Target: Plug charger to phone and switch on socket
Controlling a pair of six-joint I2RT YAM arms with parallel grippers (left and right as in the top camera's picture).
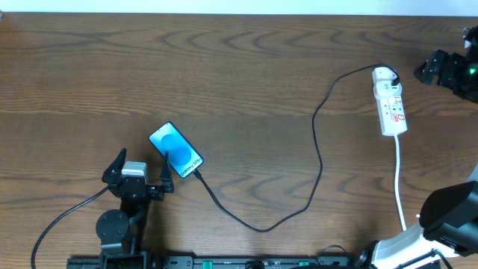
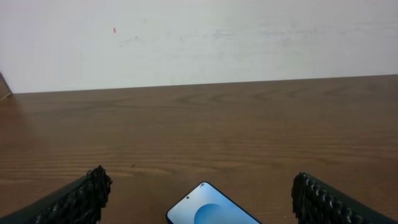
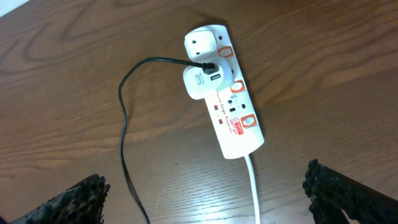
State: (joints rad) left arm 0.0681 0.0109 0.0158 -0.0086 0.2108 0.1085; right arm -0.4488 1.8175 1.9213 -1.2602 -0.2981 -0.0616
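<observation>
The phone (image 1: 175, 152) lies screen up on the table, left of centre, its blue screen lit. Just in front of its top corner (image 2: 208, 208) my left gripper (image 1: 142, 172) is open and holds nothing; the phone shows between its fingers (image 2: 87, 196). The charger (image 1: 320, 161) is a thin black cable. Its tip meets the phone's lower-right end (image 1: 197, 175), and it loops across the table to a white adapter (image 3: 202, 83) plugged into the socket (image 3: 233, 109). My right gripper (image 3: 208, 190) hangs open above the table, to the right of the socket's adapter end, holding nothing.
The socket's white cord (image 1: 399, 179) runs toward the front edge at the right. My right arm's black body (image 1: 448, 71) shows at the far right, beside the socket (image 1: 390, 101). A white wall (image 2: 199, 37) stands behind the table's far edge.
</observation>
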